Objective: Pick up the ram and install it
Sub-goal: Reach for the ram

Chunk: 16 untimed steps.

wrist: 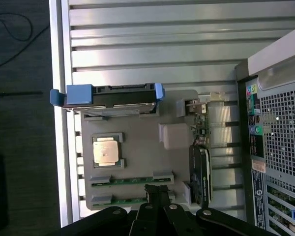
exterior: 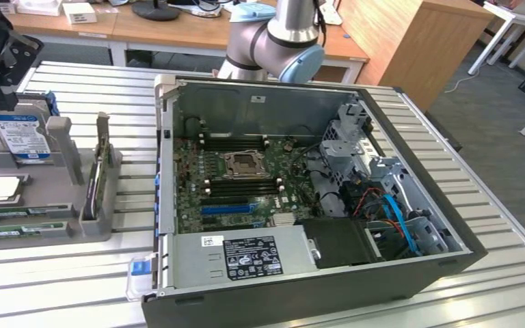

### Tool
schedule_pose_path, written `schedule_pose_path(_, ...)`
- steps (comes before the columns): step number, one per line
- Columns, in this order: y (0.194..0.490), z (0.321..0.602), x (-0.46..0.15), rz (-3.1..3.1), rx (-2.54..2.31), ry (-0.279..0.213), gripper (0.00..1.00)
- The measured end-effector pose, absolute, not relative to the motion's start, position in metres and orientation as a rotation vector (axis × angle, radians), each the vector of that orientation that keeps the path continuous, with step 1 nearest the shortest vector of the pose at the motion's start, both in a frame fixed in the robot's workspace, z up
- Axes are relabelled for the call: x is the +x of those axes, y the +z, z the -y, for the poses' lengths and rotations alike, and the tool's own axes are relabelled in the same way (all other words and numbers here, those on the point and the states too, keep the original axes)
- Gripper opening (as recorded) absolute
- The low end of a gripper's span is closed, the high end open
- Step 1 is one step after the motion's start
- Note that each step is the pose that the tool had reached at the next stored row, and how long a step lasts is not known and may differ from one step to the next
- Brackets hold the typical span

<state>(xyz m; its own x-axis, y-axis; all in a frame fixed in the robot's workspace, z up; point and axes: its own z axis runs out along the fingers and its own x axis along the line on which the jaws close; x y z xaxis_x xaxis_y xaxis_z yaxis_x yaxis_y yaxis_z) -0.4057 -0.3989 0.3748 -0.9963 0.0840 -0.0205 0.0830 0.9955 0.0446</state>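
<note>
End effector (wrist: 156, 190) closed, near ram (wrist: 132, 181)

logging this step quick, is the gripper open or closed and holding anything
gripper: closed, nothing in it; ram sits in the grey holder

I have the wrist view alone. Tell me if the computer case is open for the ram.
Observer: Yes. The case lies on its side with the panel off, and the motherboard faces up.
Operator: Describe the memory slots.
Observer: Long dark slots run on both sides of the processor socket. They look empty.
Operator: Place the arm for me.
Observer: The arm rises behind the case. The claw hangs over the parts holder at the exterior view's left.
</note>
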Motion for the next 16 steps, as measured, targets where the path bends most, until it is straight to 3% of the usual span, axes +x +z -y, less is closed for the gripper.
schedule_pose_path(16,0.375,0.414,-0.406,-3.116,0.131,0.068,0.11)
